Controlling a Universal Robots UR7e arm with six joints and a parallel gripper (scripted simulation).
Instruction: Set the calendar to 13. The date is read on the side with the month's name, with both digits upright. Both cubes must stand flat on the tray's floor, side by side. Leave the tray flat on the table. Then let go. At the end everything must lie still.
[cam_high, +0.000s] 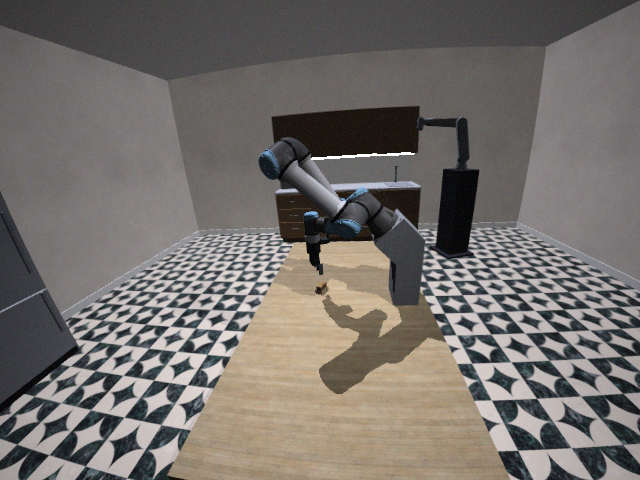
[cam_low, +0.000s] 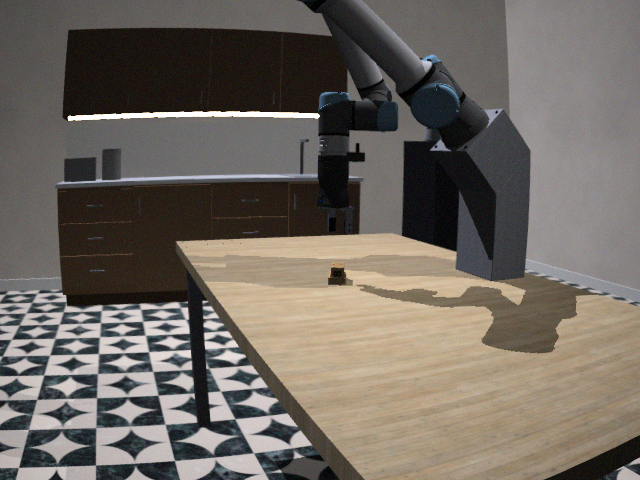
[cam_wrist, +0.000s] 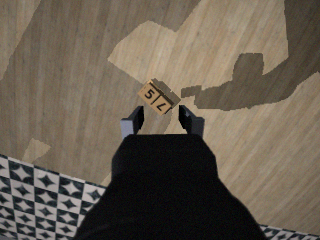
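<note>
The calendar's two tan cubes sit side by side in the small wooden tray (cam_low: 337, 282) on the table. In the wrist view, the top of one cube (cam_wrist: 149, 94) shows a 5. The top of the other cube (cam_wrist: 162, 106) shows what looks like a 7, turned differently from the 5. The calendar (cam_high: 321, 292) is tiny in the top view. Dark marks show on its side in the exterior view, too small to read surely. The month's name cannot be made out. My gripper (cam_high: 318, 268) (cam_low: 340, 227) (cam_wrist: 161, 112) is open and empty, well above the calendar, with its fingers turned at an angle to the cube row.
The wooden table (cam_high: 330, 428) (cam_low: 413, 387) carries the arm's grey pedestal (cam_high: 408, 268) (cam_low: 496, 217) to the right of the calendar. Arm shadows cross the table. A kitchen counter (cam_high: 351, 187) (cam_low: 206, 179) and a second arm on a black stand (cam_high: 457, 211) are behind, off the table.
</note>
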